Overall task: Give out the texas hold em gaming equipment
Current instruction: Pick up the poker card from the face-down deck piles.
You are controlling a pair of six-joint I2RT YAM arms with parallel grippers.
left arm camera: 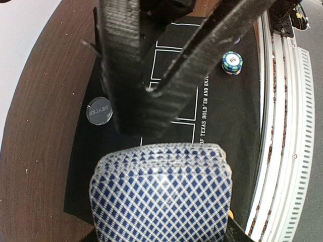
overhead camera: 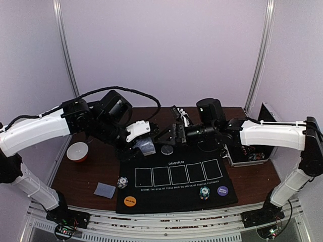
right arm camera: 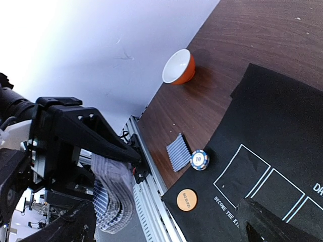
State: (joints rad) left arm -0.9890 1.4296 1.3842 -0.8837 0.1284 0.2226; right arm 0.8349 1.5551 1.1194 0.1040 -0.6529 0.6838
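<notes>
Your bench (overhead camera: pixel 86 174) is dark brown wood. A black mat (overhead camera: pixel 166 200) with five white card outlines lies flat on its near middle. Just left of the mat you have a blue-grey-backed playing card (overhead camera: pixel 105 190) lying face down, and a striped chip stack (overhead camera: pixel 121 182) sits at the mat's left edge near it. Farther back on the left stands an orange bowl (overhead camera: pixel 77 151), white inside. A silver case (overhead camera: pixel 250 159) rests at the right edge.

Jammed over far edge of mat (overhead camera: pixel 166 202): left pincer (overhead camera: pixel 144 147) clamping card deck (left arm camera: pixel 161 196), right pincer (overhead camera: pixel 169 136) spread wide just beside, dealer disc (overhead camera: pixel 167 149) nearby. Open along card outlines (overhead camera: pixel 178 175). Near edge dotted with chip stacks (overhead camera: pixel 121 182) and discs (overhead camera: pixel 130 200); bowl (overhead camera: pixel 78 151) left, case (overhead camera: pixel 248 155) right.
</notes>
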